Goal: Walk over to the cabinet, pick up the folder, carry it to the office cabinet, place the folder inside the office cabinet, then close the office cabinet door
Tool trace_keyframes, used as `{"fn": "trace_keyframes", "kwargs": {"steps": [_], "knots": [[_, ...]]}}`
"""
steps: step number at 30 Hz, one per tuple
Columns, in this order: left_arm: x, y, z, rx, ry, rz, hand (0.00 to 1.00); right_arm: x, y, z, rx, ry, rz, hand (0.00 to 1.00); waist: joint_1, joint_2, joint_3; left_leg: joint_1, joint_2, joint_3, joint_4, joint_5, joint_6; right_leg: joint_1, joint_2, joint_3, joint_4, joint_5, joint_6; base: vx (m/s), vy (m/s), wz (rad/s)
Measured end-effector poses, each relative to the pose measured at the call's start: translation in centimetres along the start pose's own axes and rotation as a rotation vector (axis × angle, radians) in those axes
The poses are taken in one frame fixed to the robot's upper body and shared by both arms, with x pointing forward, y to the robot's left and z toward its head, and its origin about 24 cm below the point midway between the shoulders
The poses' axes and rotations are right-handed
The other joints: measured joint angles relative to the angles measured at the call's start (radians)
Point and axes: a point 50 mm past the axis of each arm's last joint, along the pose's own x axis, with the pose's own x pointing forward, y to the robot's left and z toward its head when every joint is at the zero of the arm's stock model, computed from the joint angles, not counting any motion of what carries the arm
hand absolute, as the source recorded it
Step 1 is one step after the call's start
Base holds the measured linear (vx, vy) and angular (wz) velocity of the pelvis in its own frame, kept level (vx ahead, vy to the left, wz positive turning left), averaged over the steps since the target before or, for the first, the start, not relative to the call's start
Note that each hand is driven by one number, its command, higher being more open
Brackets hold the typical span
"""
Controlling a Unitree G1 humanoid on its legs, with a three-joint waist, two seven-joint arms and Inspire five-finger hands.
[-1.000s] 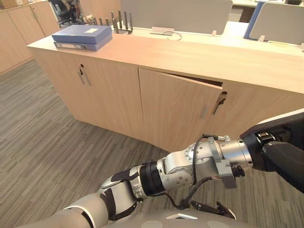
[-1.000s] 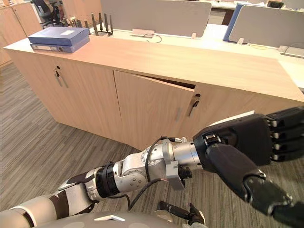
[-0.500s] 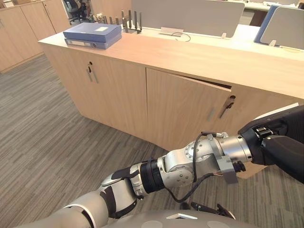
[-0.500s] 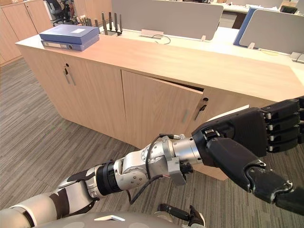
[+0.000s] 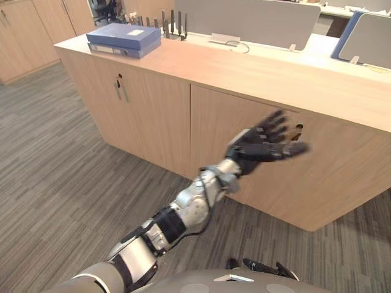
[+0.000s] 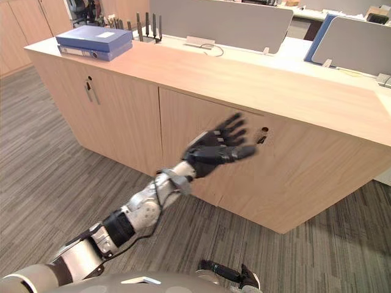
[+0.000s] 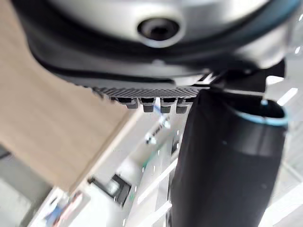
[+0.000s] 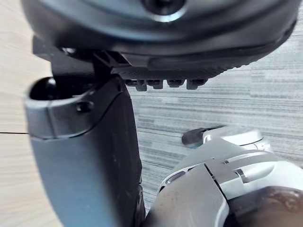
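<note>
the left hand [image 5: 259, 145] is held up in front of the door [image 5: 211, 128] of the long wooden cabinet [image 5: 153, 113]. the hand is wide open, with its fingers [image 5: 276, 119] straight and spread out, and it holds nothing. the hand looks a bit blurry, so i cannot tell if it touches the door. the door behind the hand looks flat with the rest of the cabinet front. a small dark keyhole [image 6: 264, 130] sits just past the fingertips, on the side away from the arm.

the blue folder [image 5: 124, 38] is well apart from the hand. it lies flat on the worktop [image 5: 263, 70], far off to the hand's left and higher up, at the end of the cabinet. a thin blue binder [image 5: 107, 50] lies right under it. a black rack [image 5: 173, 23] stands just behind the folder. small dark handles [image 5: 120, 88] hang on the cabinet front below the folder, well to the left of the hand. grey screens [image 5: 244, 18] stand along the back of the worktop, up past the hand. the floor [image 5: 55, 159] below the hand is grey striped carpet.

the right hand [image 8: 199, 52] shows very close in its own wrist view, above the grey floor. i cannot tell if it is open or closed.
</note>
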Motion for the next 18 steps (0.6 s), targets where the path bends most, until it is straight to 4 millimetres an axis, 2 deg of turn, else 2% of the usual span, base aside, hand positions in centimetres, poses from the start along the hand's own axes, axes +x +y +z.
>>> {"fn": "trace_keyframes", "kwargs": {"steps": [4,8,11,13,14,15,16,18], "knots": [[-3.1,4.3,-0.2,0.05,0.013,0.168,1.0,0.1,0.2,-0.1,0.016,0.013,0.006,1.0,0.007,0.003,0.011,0.007,0.011,-0.011,-0.001,0.0,-0.006,0.011,0.011,-0.01,-0.001,-0.005,-0.007,0.05,-0.018,0.08],[-4.8,6.4,-0.7,0.072,0.028,0.263,1.0,0.1,0.3,0.1,0.015,0.014,0.019,1.0,0.012,-0.002,0.024,0.015,0.015,-0.011,-0.002,-0.004,-0.013,0.018,0.011,-0.017,-0.001,-0.006,-0.009,0.05,0.017,-0.01],[-7.7,9.1,-2.6,0.092,0.09,0.397,1.0,0.2,0.4,0.1,0.016,0.015,0.027,1.0,0.01,0.001,0.027,0.022,0.015,-0.011,-0.001,-0.007,-0.018,0.025,0.011,-0.023,-0.001,-0.006,-0.009,0.02,0.017,-0.01],[-11.4,11.4,-5.5,0.084,0.203,0.541,1.0,0.2,0.4,0.0,0.017,0.019,0.027,1.0,0.017,0.003,0.03,0.032,0.016,-0.01,-0.001,-0.009,-0.021,0.036,0.014,-0.026,-0.001,-0.006,-0.009,0.0,0.0,0.0],[-12.5,11.9,-6.3,0.082,0.24,0.577,1.0,0.2,0.4,0.0,0.017,0.021,0.027,1.0,0.02,0.003,0.031,0.033,0.016,-0.011,0.0,-0.01,-0.024,0.037,0.014,-0.03,-0.001,-0.006,-0.009,0.0,0.0,0.0],[-14.9,12.9,-8.0,0.081,0.33,0.649,1.0,0.2,0.3,-0.2,0.019,0.029,0.025,1.0,0.03,0.003,0.032,0.034,0.016,-0.01,0.001,-0.011,-0.026,0.037,0.017,-0.031,-0.001,-0.006,-0.009,0.0,0.0,0.0],[-16.2,13.4,-8.9,0.085,0.38,0.685,1.0,0.2,0.3,-0.3,0.021,0.031,0.024,1.0,0.033,0.002,0.032,0.034,0.016,-0.01,0.001,-0.012,-0.026,0.038,0.017,-0.031,-0.001,-0.006,-0.009,0.0,0.0,0.0],[-22.0,14.7,-12.1,0.09,0.6,0.84,1.0,0.2,0.4,-0.2,0.022,0.036,0.028,1.0,0.037,0.001,0.038,0.039,0.017,-0.011,0.002,-0.013,-0.028,0.044,0.018,-0.031,-0.001,-0.006,-0.009,0.0,0.0,0.0]]}}
